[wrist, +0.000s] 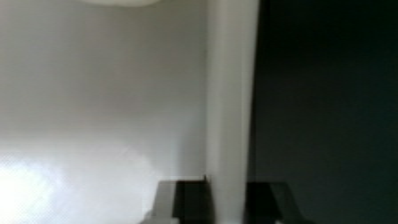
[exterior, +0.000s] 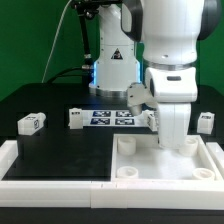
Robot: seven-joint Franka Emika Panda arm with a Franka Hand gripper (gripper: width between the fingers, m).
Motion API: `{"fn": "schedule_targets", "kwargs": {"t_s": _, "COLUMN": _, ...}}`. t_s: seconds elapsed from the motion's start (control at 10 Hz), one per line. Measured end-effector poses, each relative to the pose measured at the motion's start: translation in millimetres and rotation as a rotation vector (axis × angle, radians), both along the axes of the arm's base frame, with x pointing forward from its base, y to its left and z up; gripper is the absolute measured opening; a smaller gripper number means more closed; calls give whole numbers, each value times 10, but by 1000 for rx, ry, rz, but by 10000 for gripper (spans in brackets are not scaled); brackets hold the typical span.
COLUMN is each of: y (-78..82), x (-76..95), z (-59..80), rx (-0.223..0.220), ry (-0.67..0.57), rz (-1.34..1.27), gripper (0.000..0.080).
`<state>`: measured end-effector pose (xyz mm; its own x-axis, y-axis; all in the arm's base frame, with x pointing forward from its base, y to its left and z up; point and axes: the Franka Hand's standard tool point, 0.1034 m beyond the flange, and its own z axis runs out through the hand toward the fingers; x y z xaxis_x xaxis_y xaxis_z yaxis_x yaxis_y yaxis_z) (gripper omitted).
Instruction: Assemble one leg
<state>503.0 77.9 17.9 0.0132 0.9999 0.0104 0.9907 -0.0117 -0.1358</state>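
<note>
So, in the exterior view the arm is reaching down with its hand (exterior: 167,146) sitting at the far rim of the big white tray (exterior: 165,170), not at any leg. I'm reading this as the prep step, getting the tray placed before a leg goes into a corner socket. The pegs I can make out are all lying loose on the black tabletop (exterior: 60,145). A leg (exterior: 32,123) is lying well off toward the exterior view's left, a second leg (exterior: 75,118) just beside the marker board (exterior: 105,117), and a third leg (exterior: 205,122) toward the exterior view's right, behind the tray. Each is looking like a stubby white block with a black-and-white tag on one face.

In the wrist view the hand (wrist: 228,202) is straddling the tray's upright wall (wrist: 228,100), with a dark finger on each side and the dark tabletop (wrist: 329,120) running alongside. The fingers are sitting close against the wall, and they're actually squeezing it. No leg is showing here. I'm guessing the next move is calling for letting go of the tray, then going over to a leg and lining up on it.
</note>
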Motion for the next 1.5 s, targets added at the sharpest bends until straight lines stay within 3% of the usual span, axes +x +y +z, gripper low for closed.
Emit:
{"fn": "schedule_targets", "kwargs": {"t_s": 0.5, "y": -2, "x": -6, "z": -8, "rx": 0, "ry": 4, "rz": -1, "gripper": 65}}
{"fn": "schedule_targets", "kwargs": {"t_s": 0.6, "y": -5, "x": -6, "z": -8, "rx": 0, "ry": 4, "rz": -2, "gripper": 238}}
{"fn": "schedule_targets", "kwargs": {"t_s": 0.8, "y": -9, "x": -6, "z": -9, "rx": -1, "ry": 4, "rz": -2, "gripper": 513}}
{"fn": "schedule_targets", "kwargs": {"t_s": 0.9, "y": -10, "x": -6, "z": -9, "rx": -1, "ry": 4, "rz": -2, "gripper": 513}}
{"fn": "schedule_targets", "kwargs": {"t_s": 1.0, "y": -11, "x": -6, "z": -9, "rx": -1, "ry": 4, "rz": -3, "gripper": 624}}
{"fn": "schedule_targets", "kwargs": {"t_s": 1.5, "y": -12, "x": -5, "z": -6, "rx": -1, "ry": 4, "rz": -3, "gripper": 649}}
